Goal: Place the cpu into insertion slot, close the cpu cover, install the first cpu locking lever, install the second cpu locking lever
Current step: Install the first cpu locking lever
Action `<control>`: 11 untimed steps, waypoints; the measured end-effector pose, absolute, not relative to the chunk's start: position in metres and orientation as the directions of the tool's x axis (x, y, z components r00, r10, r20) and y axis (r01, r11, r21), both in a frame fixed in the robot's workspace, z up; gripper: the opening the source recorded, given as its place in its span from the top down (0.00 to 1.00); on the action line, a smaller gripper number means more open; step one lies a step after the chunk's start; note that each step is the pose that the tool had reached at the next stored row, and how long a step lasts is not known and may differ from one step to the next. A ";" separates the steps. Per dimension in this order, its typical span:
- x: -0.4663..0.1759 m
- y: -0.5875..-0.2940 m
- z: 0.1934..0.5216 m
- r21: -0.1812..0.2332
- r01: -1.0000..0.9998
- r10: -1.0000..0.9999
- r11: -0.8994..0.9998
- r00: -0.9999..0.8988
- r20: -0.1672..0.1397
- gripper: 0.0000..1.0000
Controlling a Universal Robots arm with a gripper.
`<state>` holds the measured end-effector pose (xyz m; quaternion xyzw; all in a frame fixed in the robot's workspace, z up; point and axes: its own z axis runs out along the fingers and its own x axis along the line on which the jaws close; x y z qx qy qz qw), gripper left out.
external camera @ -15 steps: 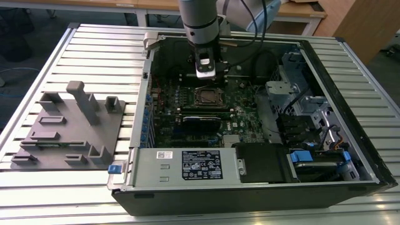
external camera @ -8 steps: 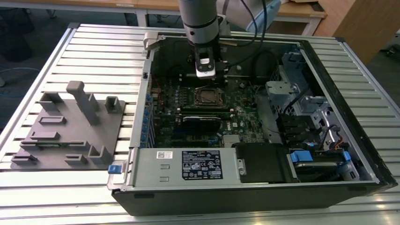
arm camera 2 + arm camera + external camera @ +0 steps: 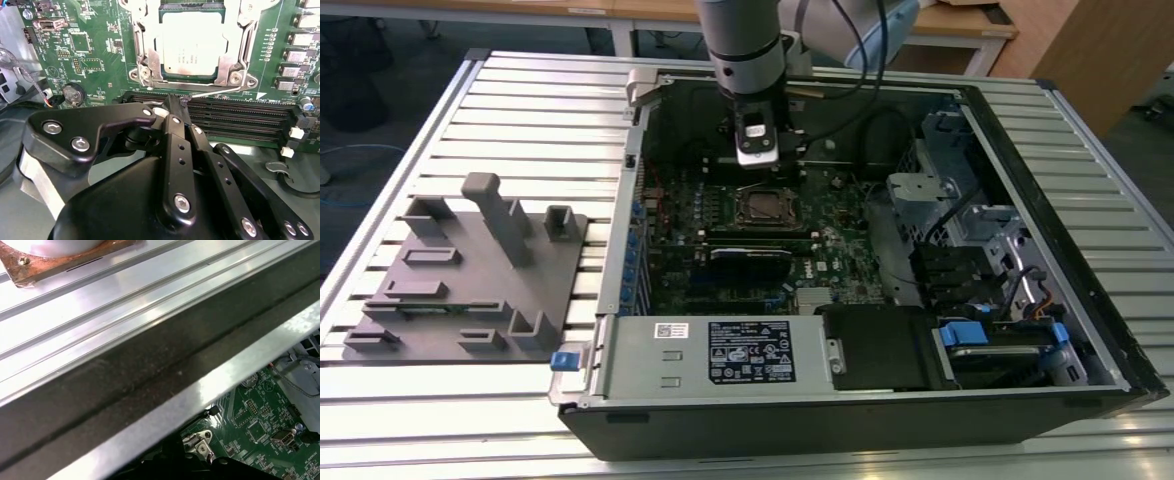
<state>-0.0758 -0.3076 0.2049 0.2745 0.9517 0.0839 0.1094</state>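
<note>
Already, your cpu [image 3: 194,46] sits in the insertion slot [image 3: 192,77] at the top centre of the second wrist view, with the cpu cover [image 3: 150,55] closed around it. Just below, a thin locking lever [image 3: 212,92] lies along the socket's lower edge, and the gripper [image 3: 172,107] has its fingertips pressed together at that wire's end. Beneath run the long black memory slots [image 3: 240,117].

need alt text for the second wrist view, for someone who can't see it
The black gripper sits close over a thin locking lever beside the insertion slot, where the cpu lies under the silvery cpu cover, on a green circuit board.
</note>
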 end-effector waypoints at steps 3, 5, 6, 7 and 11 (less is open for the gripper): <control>-0.077 -0.308 0.205 0.229 0.497 0.538 0.837 -0.824 -0.177 0.90; -0.077 -0.308 0.205 0.233 0.492 0.535 0.839 -0.824 -0.185 0.90; -0.077 -0.308 0.205 0.235 0.491 0.534 0.839 -0.824 -0.188 0.90; -0.077 -0.308 0.205 0.236 0.490 0.534 0.839 -0.824 -0.189 0.90; -0.077 -0.308 0.205 0.236 0.490 0.534 0.839 -0.824 -0.189 0.90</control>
